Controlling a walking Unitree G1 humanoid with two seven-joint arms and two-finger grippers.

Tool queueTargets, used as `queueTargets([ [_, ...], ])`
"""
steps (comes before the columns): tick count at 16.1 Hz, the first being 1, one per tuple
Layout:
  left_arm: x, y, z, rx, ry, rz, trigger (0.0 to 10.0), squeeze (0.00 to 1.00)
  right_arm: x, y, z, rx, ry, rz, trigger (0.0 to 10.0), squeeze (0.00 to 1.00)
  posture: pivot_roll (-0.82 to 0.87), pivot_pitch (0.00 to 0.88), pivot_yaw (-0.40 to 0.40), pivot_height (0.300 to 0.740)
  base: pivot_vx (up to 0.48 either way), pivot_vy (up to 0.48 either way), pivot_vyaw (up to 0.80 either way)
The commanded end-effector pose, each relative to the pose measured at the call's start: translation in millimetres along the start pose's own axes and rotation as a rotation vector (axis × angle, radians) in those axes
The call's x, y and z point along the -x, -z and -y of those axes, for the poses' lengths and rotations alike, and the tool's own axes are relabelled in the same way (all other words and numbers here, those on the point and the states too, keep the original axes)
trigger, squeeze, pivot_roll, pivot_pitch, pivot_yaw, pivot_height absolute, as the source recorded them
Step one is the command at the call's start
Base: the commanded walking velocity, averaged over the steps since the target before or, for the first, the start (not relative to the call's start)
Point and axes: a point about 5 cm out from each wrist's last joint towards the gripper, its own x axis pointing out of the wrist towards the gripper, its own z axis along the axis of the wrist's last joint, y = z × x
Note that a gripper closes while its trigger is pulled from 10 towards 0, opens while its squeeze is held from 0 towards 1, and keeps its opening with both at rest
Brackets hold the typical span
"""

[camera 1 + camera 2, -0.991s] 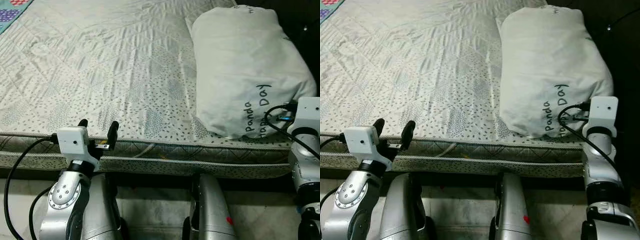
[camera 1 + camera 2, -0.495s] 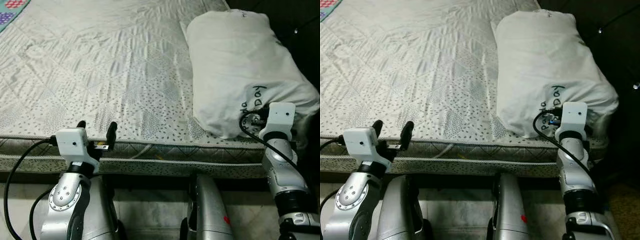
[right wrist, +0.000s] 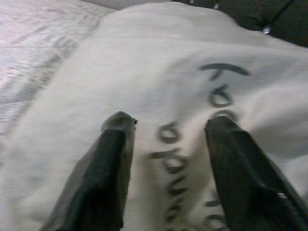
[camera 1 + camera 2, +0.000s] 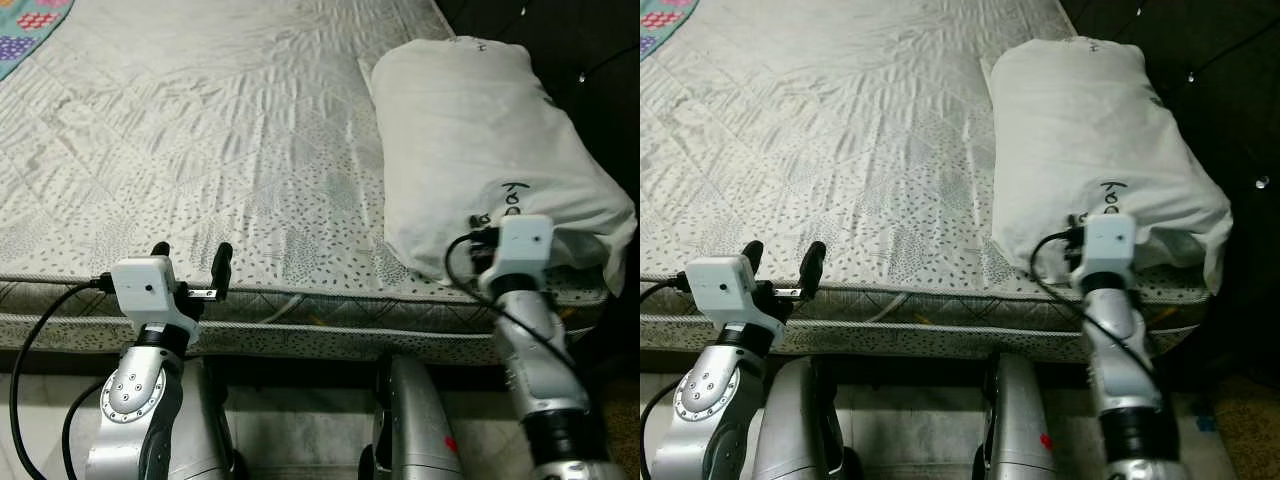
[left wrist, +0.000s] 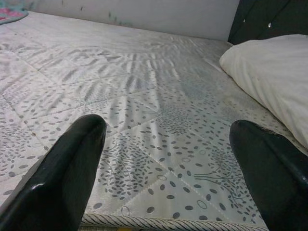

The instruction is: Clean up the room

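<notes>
While reaching for pillow (image 4: 480,150) at bed's (image 4: 200,150) 2 o'clock corner: right gripper (image 3: 168,144) partly open, empty, against near end; left gripper (image 4: 190,262) open, idle. Next: close, lift.

Even bright light; right wrist view blurred, dark right edge

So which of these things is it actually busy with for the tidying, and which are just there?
Part of the job:
- white pillow, printed with dark lettering, lying on the bed's right side
- right gripper, fingers open against the pillow
- mattress it lies on

Just there:
- colourful blanket at the far left corner
- left gripper, open at the mattress edge
- dark headboard
</notes>
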Motion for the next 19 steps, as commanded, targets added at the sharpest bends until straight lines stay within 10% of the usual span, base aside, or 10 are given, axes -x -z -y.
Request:
queueTargets([
  [1, 0.9, 2.6, -1.5, -0.012, -0.011, -0.008, 10.0, 0.0, 1.1, -2.8, -0.7, 0.001, -0.011, 0.001, 10.0, 1.0, 0.03, 0.076, -0.051, 0.493, 0.0, 0.0, 0.0],
  [10, -6.2, 3.8, 0.9, -0.01, 0.001, 0.005, 10.0, 0.0, -15.8, -21.7, -8.1, -0.09, 0.003, 0.016, 10.0, 1.0, 0.03, 0.041, -0.047, 0.498, 0.0, 0.0, 0.0],
  [18, -8.4, 4.0, 2.1, -0.009, 0.002, 0.016, 10.0, 0.0, -24.6, -25.1, -6.1, -0.084, 0.008, 0.008, 10.0, 1.0, 0.03, 0.032, -0.055, 0.588, 0.0, 0.0, 0.0],
  [19, -8.9, 4.0, 1.9, -0.009, 0.003, 0.017, 10.0, 0.0, -25.1, -25.4, -6.7, -0.081, 0.004, 0.007, 10.0, 0.24, 0.03, 0.033, -0.054, 0.603, 0.0, 0.0, 0.0],
])
